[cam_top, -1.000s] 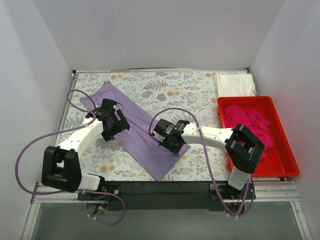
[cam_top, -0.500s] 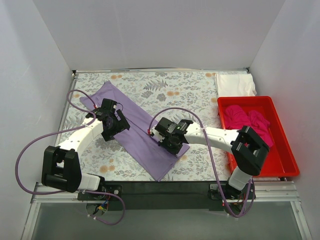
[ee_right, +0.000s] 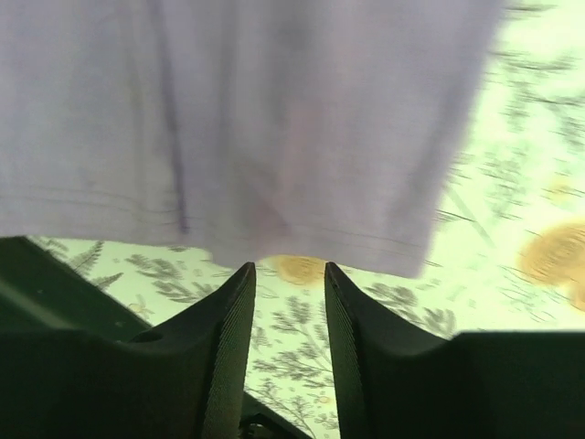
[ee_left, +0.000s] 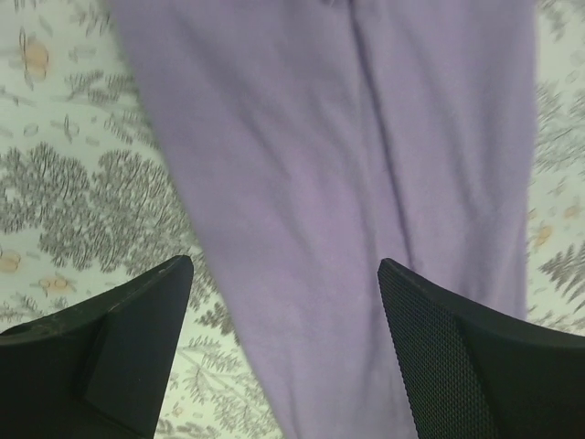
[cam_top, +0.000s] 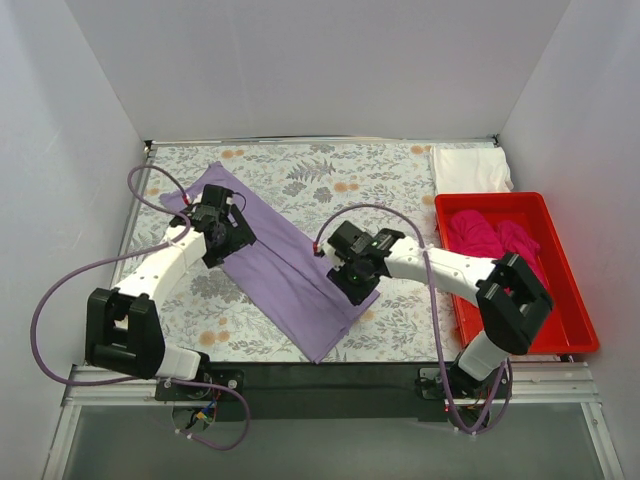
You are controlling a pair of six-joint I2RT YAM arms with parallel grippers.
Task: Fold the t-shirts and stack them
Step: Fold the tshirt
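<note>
A lavender t-shirt (cam_top: 283,268), folded into a long strip, lies diagonally on the floral tablecloth (cam_top: 340,180). My left gripper (cam_top: 226,238) hovers over its upper left part. In the left wrist view that gripper (ee_left: 285,274) is open wide above the lavender fabric (ee_left: 347,155), holding nothing. My right gripper (cam_top: 349,277) is at the strip's right edge. The right wrist view shows it (ee_right: 290,267) open by a narrow gap, only tablecloth between the fingers, the shirt's hem (ee_right: 247,119) just past the tips. A magenta t-shirt (cam_top: 492,240) lies crumpled in the red bin. A white t-shirt (cam_top: 470,168) lies at the back right.
The red bin (cam_top: 572,305) stands along the right side of the table. White walls close in the back and both sides. Purple cables loop from both arms over the table's left side and centre.
My right gripper was shut on the shirt's edge and has now opened, shifting slightly right. My left gripper has moved a little toward the strip's far upper left end.
</note>
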